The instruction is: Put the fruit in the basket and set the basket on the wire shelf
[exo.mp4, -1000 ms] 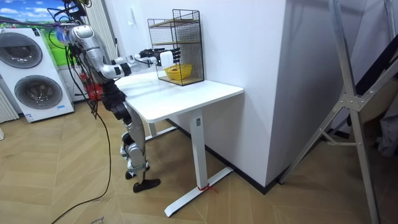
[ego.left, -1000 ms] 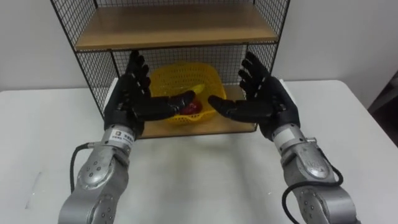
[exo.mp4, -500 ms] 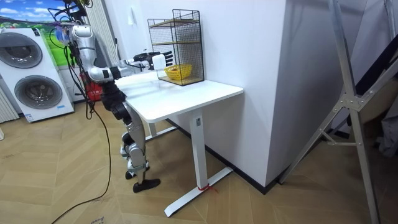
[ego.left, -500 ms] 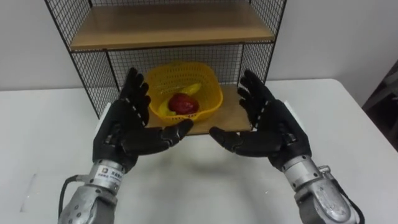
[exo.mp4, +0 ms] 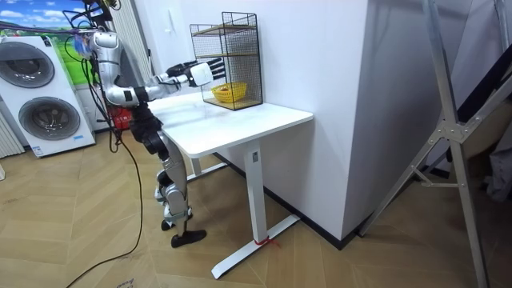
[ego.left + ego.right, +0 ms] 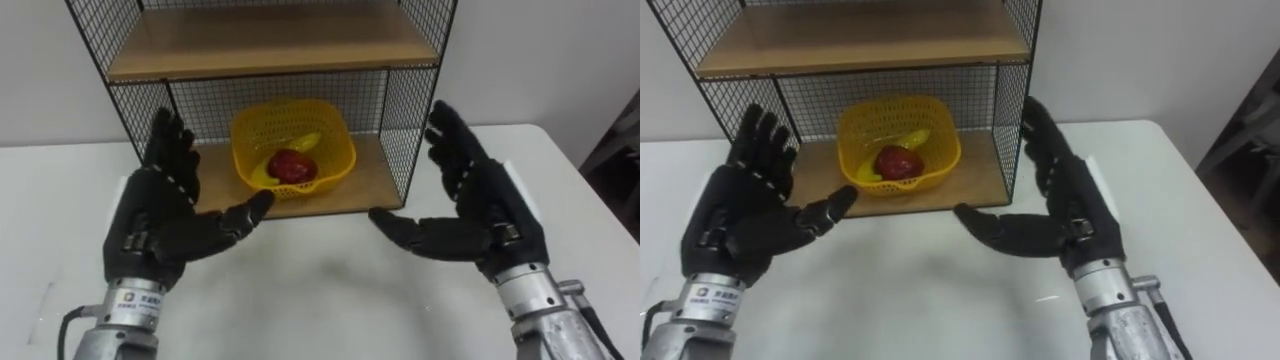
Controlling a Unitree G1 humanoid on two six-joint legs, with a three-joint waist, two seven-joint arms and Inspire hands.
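The left hand (image 6: 160,225) and the right hand (image 6: 480,215) are raised over the near part of the table (image 6: 320,300). Their palms face each other, fingers straight and spread, and neither has hold of anything.

Straight ahead of the gap between them, farther off, the yellow basket (image 6: 345,150) sits on the lower board of the wire shelf (image 6: 375,185), apart from both hands. It lies about midway, so neither hand is plainly nearer, and I can make out no marked long axis. A red fruit (image 6: 290,165) and a banana (image 6: 305,143) lie inside.

To me the job looks finished; the hands need only keep off the mesh sides.

The shelf stands at the white table's far edge against a wall. The robot stands at the table's end on the room view's left, with washing machines (image 5: 48,104) behind it.
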